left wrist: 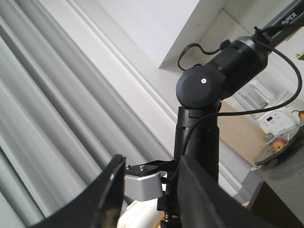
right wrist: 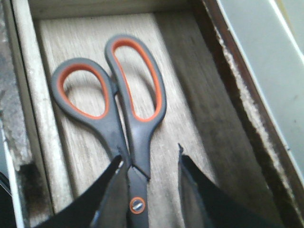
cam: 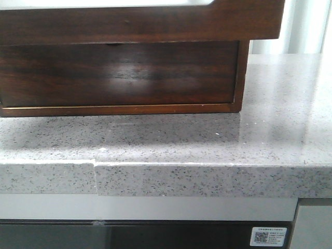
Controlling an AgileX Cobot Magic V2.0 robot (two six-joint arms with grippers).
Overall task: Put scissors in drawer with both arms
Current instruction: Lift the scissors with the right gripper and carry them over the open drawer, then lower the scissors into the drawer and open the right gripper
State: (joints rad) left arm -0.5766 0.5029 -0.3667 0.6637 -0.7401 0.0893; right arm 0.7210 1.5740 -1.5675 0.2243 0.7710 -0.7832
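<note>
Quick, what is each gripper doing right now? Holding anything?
Left gripper: open, holding nothing, pointed up and away from the table.
Right gripper: open around the scissors lying inside the drawer.

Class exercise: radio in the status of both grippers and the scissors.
Right gripper open, astride the scissors at the pivot. Scissors lying flat inside the drawer. Left gripper raised, open, empty. Nothing in the way.

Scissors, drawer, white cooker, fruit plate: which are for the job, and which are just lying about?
For the job: scissors, drawer, right fingers, left fingers.
Just lying about: white cooker, fruit plate, curtain.
</note>
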